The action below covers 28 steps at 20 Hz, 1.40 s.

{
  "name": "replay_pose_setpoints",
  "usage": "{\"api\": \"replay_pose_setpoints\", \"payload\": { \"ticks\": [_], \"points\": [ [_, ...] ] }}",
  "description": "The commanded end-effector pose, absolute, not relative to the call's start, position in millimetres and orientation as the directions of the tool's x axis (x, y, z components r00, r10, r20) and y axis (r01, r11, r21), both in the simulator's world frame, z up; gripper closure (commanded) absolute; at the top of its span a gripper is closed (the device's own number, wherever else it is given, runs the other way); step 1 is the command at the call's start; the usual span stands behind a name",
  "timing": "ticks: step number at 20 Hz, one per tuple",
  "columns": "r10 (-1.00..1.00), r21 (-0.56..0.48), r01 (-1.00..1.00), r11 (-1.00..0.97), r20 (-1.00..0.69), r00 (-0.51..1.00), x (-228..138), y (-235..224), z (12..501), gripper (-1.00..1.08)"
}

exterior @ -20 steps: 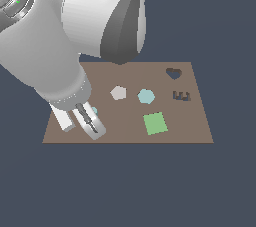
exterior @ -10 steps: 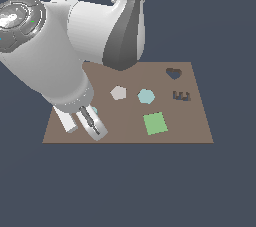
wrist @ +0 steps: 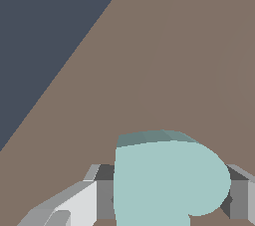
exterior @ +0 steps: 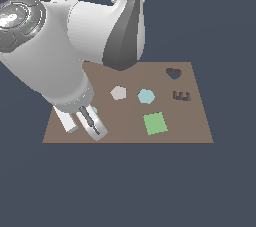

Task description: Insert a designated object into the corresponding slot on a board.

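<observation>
- My gripper (exterior: 86,123) is low over the board (exterior: 195,121), at the corner nearest the camera on the exterior view's left, w/ the arm's bulk blocking most of that area.
- Wrist view: the teal heart (wrist: 167,182) sits betw. the two fingers (wrist: 99,190), which stand close on either side of it. Can't tell if the pads actually press it or are just bracketing it, so I won't call the grasp made.
- In the exterior view only a sliver of the teal heart (exterior: 93,111) peeks out by the gripper; it looks to be at board level, not lifted, as best I can judge.
- The heart slot (exterior: 173,74) is at the far corner on the exterior view's right, empty, well apart from the gripper, nearly the whole board diagonal away.
- Other bits: pinkish pentagon (exterior: 118,92) and teal hexagon (exterior: 145,96) mid-board, green square (exterior: 155,123) nearer the camera, E-shaped recess (exterior: 181,96) just below the heart slot.
- Progress, my read: early. Reach to the piece looks done; secure grip unconfirmed; lift, carry across, align lobes to the recess and press in all remain.
- Watch item: heart's orientation in the fingers vs. the slot; prob. needs a wrist turn en route.
</observation>
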<state>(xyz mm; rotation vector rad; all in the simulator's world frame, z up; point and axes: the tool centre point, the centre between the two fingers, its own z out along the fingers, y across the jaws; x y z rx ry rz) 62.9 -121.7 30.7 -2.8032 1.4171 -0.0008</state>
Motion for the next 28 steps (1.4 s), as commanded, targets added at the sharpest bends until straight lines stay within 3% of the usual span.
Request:
{"api": "replay_pose_setpoints", "payload": {
  "ticks": [1,15,28],
  "points": [
    [-0.805,-0.001,-0.805,-0.593,0.000,0.593,63,-121,31,1.08],
    [-0.808,0.000,-0.808,-0.589,0.000,0.589,35,-76,32,1.08],
    [-0.817,0.000,-0.817,-0.577,0.000,0.577,-38,45,36,1.08]
  ]
}}
